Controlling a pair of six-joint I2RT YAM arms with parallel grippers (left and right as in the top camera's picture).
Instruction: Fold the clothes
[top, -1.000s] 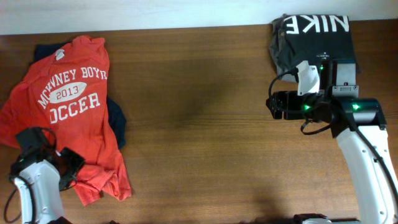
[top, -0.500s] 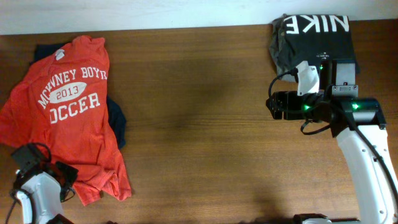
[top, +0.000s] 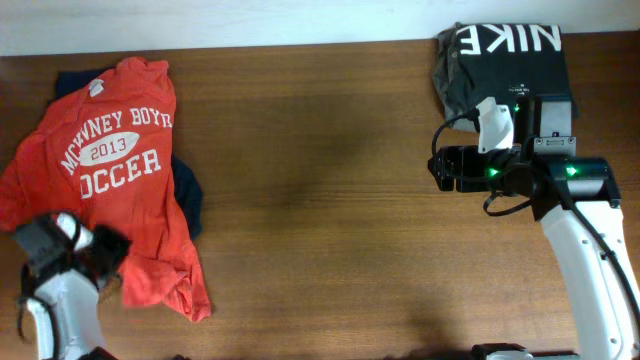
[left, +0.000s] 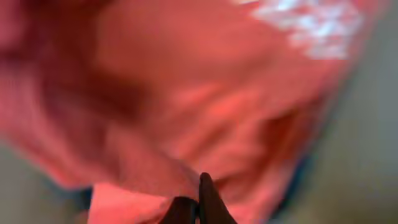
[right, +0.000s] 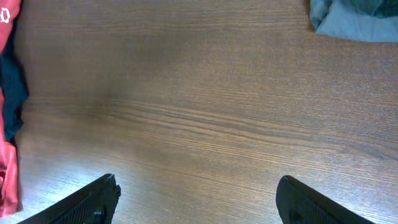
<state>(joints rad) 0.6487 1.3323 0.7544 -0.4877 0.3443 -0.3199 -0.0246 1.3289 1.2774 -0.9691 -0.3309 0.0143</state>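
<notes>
Plainly the left arm (top: 60, 305) is the nearer one. The orange-red cotton T-shirt with white soccer print (top: 110, 150) lies rumpled at the left of the wooden bench (top: 320, 200), its long axis running far to near with the collar far. The left jaws sit at its near hem, seemingly pressed together on a soft fold, though that view is blurred. A plain dark navy garment (top: 190, 195) peeks from beneath its right edge. The right jaws hang spread wide over smooth wood grain, well apart to the right.
</notes>
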